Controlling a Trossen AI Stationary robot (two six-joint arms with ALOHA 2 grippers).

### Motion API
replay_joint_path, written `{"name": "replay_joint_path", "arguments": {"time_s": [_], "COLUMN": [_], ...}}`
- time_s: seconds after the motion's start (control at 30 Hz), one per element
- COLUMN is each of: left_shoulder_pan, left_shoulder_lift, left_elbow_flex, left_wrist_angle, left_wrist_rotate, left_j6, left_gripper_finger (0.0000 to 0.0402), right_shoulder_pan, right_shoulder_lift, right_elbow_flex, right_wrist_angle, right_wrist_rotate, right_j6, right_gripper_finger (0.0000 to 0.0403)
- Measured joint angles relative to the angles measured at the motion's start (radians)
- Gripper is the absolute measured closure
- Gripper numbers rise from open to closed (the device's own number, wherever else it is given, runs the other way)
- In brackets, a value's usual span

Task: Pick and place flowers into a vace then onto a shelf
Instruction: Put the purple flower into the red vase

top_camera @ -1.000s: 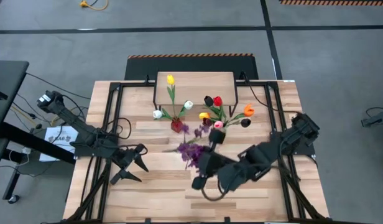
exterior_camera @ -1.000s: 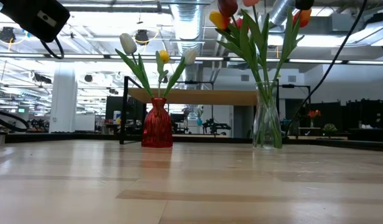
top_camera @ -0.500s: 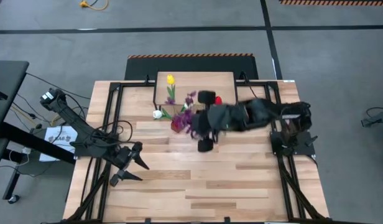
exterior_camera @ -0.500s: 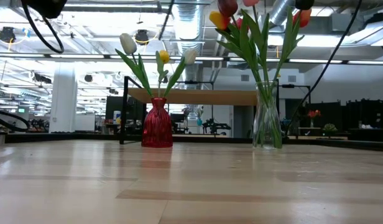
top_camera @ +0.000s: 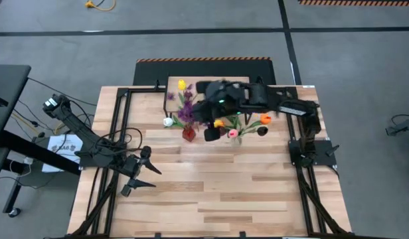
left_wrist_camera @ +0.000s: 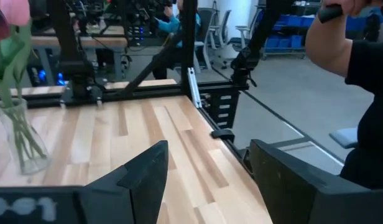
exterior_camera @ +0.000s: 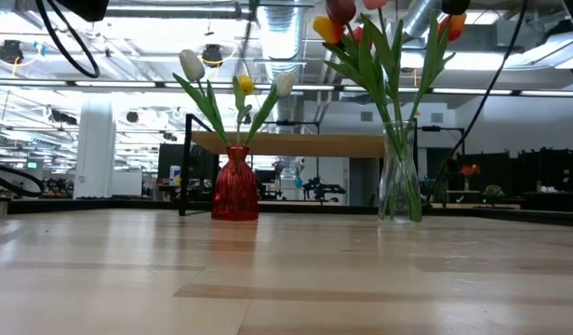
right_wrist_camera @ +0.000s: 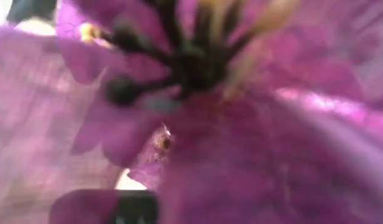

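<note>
Two vases already stand on the table before the shelf, and the right gripper, clenched on the purple blossoms, carries them above the red vase, apparently to drop them in, while the left gripper waits released.

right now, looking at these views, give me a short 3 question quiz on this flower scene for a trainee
1. True or false: the right claw is shut on the purple blossoms.
2. Which vase holds the white and yellow tulips? A) red vase B) clear glass vase
3. Fill in: the left claw hangs open over the table's ____ side.

Key: 1 true; 2 A; 3 left.
</note>
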Motion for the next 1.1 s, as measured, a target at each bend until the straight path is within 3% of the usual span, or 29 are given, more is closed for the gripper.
{"name": "replay_joint_path", "arguments": {"time_s": [0.33,1.1], "left_shoulder_pan": [0.0,0.0], "left_shoulder_lift": [0.0,-0.012], "left_elbow_flex": [0.0,0.0], "left_wrist_angle": [-0.002,-0.001], "left_wrist_rotate": [-0.005,-0.025], "left_j6": [0.045,0.103], "left_gripper_finger": [0.0186,0.0186], "right_shoulder_pan": [-0.015,-0.067], "right_shoulder_lift": [0.078,0.075], "right_elbow_flex": [-0.001,0.026], "right_wrist_angle": [-0.091,-0.01], "right_wrist_rotate": [-0.016,-0.039], "right_j6": [-0.049,-0.108], "right_gripper_finger": [0.0403,0.0403]}}
